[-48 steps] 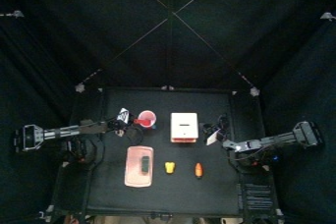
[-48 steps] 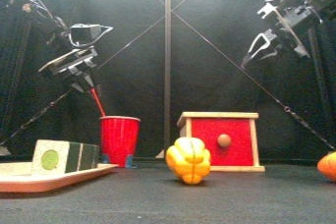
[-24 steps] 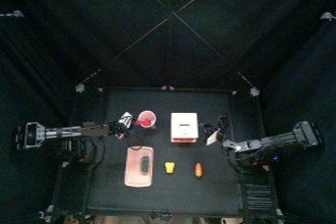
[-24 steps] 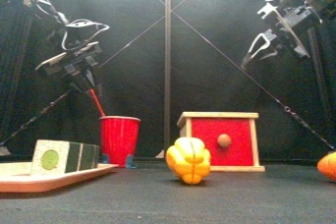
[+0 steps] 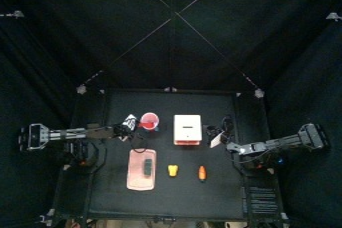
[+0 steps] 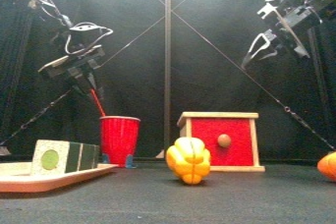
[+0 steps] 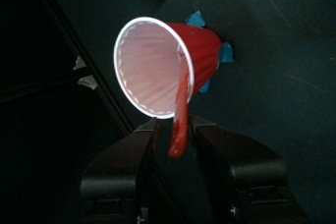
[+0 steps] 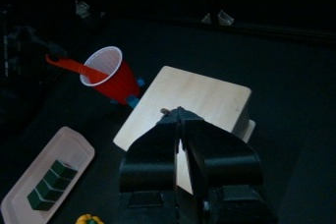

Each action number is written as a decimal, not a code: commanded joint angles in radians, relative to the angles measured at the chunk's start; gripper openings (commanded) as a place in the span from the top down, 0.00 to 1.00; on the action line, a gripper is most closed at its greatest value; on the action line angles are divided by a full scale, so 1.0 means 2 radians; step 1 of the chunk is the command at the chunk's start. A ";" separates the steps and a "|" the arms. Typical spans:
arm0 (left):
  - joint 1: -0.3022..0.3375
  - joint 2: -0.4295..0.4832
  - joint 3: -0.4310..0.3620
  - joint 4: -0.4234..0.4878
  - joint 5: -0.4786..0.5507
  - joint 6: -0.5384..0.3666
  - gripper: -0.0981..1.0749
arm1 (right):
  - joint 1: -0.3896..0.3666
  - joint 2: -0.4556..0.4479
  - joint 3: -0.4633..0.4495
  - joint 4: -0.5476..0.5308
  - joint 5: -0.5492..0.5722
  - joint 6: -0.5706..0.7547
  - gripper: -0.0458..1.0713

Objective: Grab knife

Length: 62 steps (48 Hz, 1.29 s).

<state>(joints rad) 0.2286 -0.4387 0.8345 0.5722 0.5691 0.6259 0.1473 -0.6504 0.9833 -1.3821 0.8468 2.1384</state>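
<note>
With the left gripper [image 7: 178, 154] open astride the knife [image 7: 180, 110] handle slanting from the cup [image 7: 164, 66], I note it unclamped.

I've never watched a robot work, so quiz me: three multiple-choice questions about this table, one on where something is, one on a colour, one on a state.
1. Where is the knife?
A. in the cup
B. on the tray
C. on the box

2. What colour is the cup?
A. blue
B. red
C. white

3. How do the left gripper jaws stand?
A. shut tight
B. open around the knife handle
C. out of sight

Answers: 1 A, its red handle sticks out of the cup's mouth; 2 B, the front view shows it red; 3 B, the left wrist view shows the handle between parted jaws.
</note>
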 commanded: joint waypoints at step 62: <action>-0.003 -0.038 0.001 -0.011 0.028 -0.004 0.65 | -0.001 -0.002 -0.004 0.004 0.001 -0.001 0.67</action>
<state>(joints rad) 0.2209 -0.5001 0.8452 0.5553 0.6213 0.6213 0.1488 -0.6504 0.9848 -1.3714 0.8452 2.1384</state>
